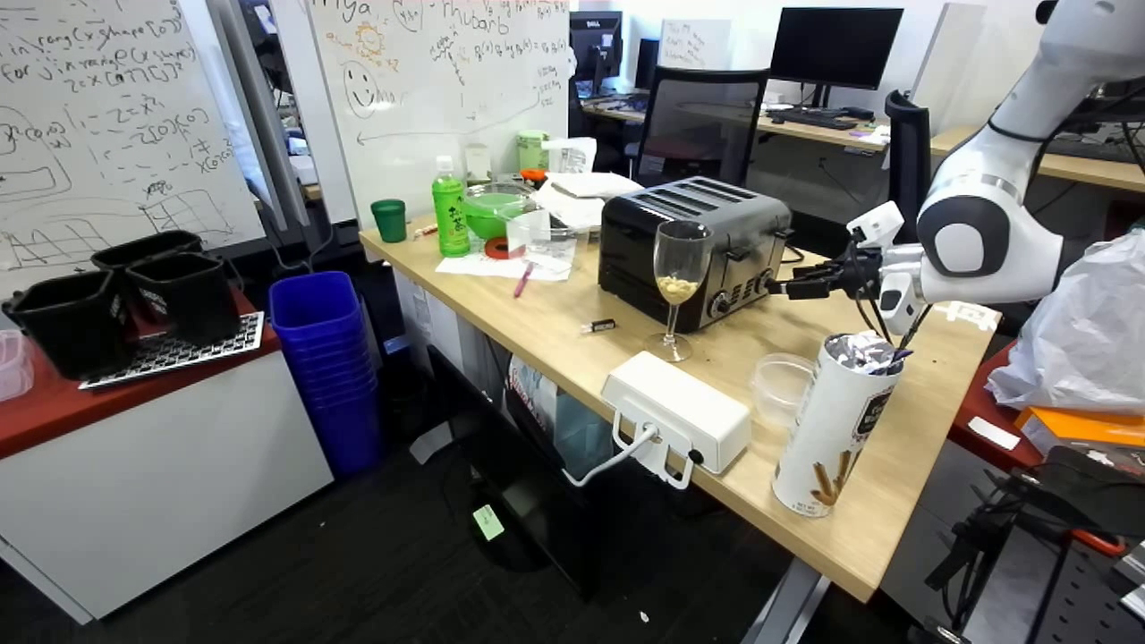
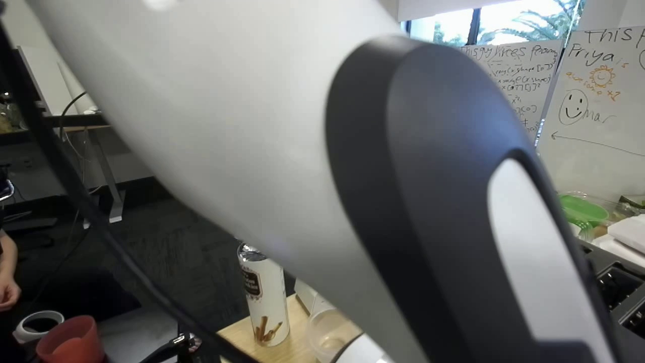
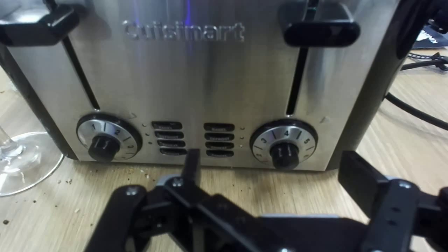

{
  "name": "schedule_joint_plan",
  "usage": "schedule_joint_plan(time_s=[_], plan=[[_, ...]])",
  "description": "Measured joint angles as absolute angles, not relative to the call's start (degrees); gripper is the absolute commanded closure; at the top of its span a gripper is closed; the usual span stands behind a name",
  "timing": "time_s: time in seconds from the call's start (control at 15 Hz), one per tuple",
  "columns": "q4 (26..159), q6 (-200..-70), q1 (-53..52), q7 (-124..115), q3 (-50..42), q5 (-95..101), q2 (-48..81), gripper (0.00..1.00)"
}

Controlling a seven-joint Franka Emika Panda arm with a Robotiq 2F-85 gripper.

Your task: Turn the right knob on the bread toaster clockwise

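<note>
The arm (image 2: 428, 176) partly hides what seems the toaster (image 2: 622, 290) in an exterior view.

Toaster (image 3: 196, 80) cropped at top in the wrist view
The left lever (image 3: 35, 31) is cropped too, the wine glass (image 3: 26, 157) shows just its foot and lower stem, most lettering on the small buttons (image 3: 219, 136) is too blurred to read, and the linkage behind the fingers (image 3: 360, 182) is cut off below. In an exterior view, the robot arm (image 2: 227, 126) covers most of the desk (image 2: 239, 337); only part of the toaster's slotted top shows at the right edge, and a person's forearm (image 2: 7, 256) is cut off at the left.
</note>
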State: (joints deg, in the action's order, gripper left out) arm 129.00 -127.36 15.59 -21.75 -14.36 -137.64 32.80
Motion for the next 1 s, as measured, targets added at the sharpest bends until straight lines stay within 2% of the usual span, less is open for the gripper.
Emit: schedule_joint_plan(time_s=[0.73,0.87,1.0], plan=[[125.6,-130.3,15.6,-19.9,-14.4,-136.6,34.9,0.0],[125.1,-130.7,15.6,-19.8,-14.4,-136.6,34.9,0.26],[124.8,-130.8,15.6,-19.7,-14.3,-136.6,34.9,0.4]])
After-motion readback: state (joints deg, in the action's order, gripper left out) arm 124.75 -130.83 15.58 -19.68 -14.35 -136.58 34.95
